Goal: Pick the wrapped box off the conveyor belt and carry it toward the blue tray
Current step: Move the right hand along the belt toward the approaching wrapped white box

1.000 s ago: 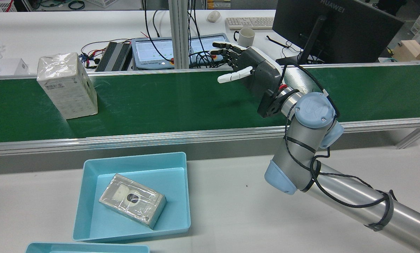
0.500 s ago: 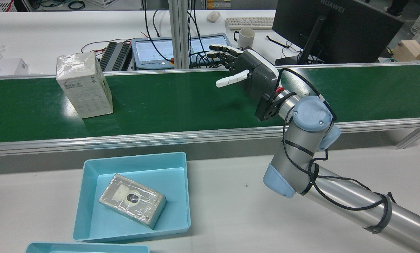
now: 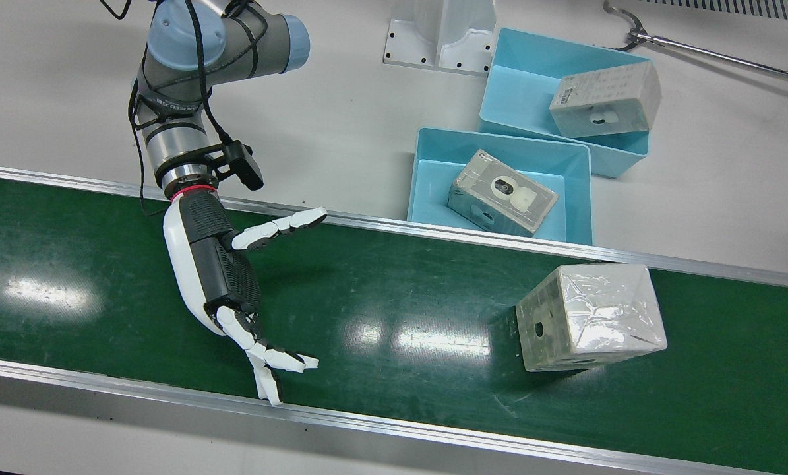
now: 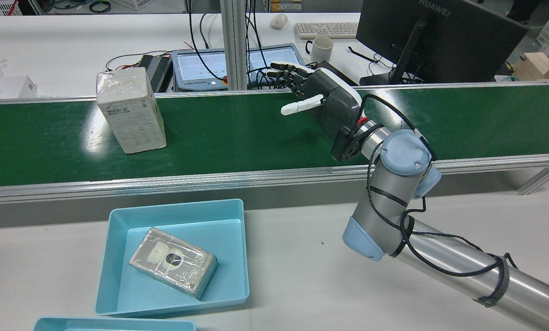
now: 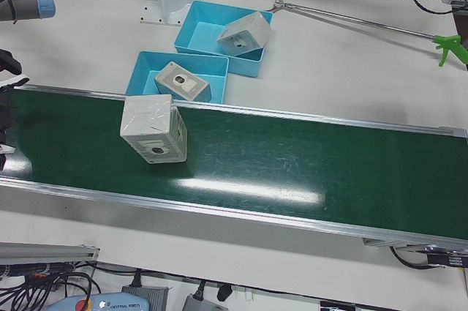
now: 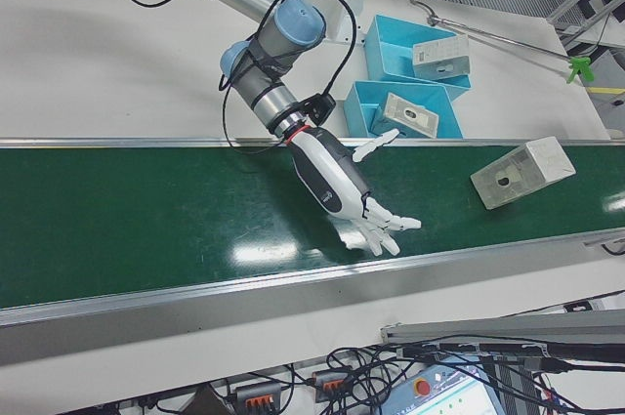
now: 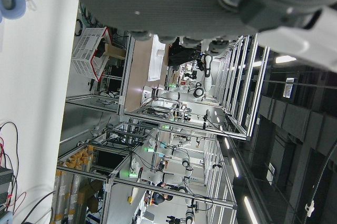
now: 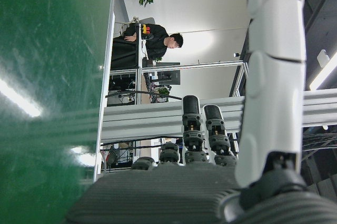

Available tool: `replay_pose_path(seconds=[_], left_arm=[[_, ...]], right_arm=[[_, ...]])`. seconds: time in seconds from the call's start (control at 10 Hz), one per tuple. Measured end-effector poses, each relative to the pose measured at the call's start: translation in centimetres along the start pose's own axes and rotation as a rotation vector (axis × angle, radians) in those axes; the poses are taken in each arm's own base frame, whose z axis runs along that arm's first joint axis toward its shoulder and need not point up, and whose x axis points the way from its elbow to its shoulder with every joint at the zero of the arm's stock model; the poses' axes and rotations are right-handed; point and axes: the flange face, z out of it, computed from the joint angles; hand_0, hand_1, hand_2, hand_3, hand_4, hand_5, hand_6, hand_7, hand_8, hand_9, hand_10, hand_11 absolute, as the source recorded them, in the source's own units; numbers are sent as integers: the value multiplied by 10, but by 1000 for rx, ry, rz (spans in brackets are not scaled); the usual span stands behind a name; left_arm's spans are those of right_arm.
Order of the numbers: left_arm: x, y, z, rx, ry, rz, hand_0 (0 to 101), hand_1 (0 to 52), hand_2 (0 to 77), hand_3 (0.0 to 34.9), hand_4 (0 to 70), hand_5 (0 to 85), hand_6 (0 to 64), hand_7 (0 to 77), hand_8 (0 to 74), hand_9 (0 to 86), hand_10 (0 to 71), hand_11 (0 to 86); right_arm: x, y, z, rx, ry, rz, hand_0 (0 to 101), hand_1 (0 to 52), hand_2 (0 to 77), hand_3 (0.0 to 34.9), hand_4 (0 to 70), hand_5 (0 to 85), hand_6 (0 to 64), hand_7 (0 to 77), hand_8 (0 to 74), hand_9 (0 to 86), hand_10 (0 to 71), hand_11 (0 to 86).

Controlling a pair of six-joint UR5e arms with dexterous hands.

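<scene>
Nothing was done yet: the wrapped box (image 3: 590, 316) stood untouched on the conveyor belt (image 3: 380, 297), well apart from the empty, spread-fingered right hand (image 3: 225, 277), with the blue tray (image 3: 426, 165) unreached.

Belt (image 3: 394, 310) dark green w/ silver rails, trays (image 3: 426, 178) light blue, hand (image 3: 219, 277) white/black.

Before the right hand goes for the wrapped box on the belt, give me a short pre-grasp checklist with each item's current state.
1. Right hand open, fingers spread: ok.
2. Wrapped box upright on the conveyor belt: ok.
3. Box within the hand's grasp: not ok, a clear gap remains.
4. Belt between hand and box free of obstacles: ok.
5. Blue tray free to receive: not ok, it already holds a box.
6. Left hand out of the way: ok.
</scene>
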Motion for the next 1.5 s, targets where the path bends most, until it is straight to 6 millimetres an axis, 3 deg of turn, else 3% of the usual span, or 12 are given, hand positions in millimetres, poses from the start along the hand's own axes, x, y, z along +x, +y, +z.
replay_pose_path(seconds=[0.2,0.7,1.3,1.5], left_arm=[[0,0,0,0,0,0,0,0,5,0,0,5,5,5,5,5,5,5],[0,0,0,0,0,0,0,0,5,0,0,11,5,5,5,5,5,5],[0,0,0,0,0,0,0,0,11,0,0,11,5,5,5,5,5,5],[0,0,0,0,0,0,0,0,11,0,0,11,5,5,5,5,0,5]], right_arm=[[0,2,1,-9,-2,1,482,120,76,0,147,169,109,235,49,54,5,16],[4,3,3,-19,0,2,481,136,93,0,147,169,109,240,44,65,5,16],[28,13,17,-27,19,4,482,125,82,0,147,164,109,245,44,65,5,16],[40,19,19,-34,30,-4,481,131,65,0,147,164,109,245,11,54,5,16]])
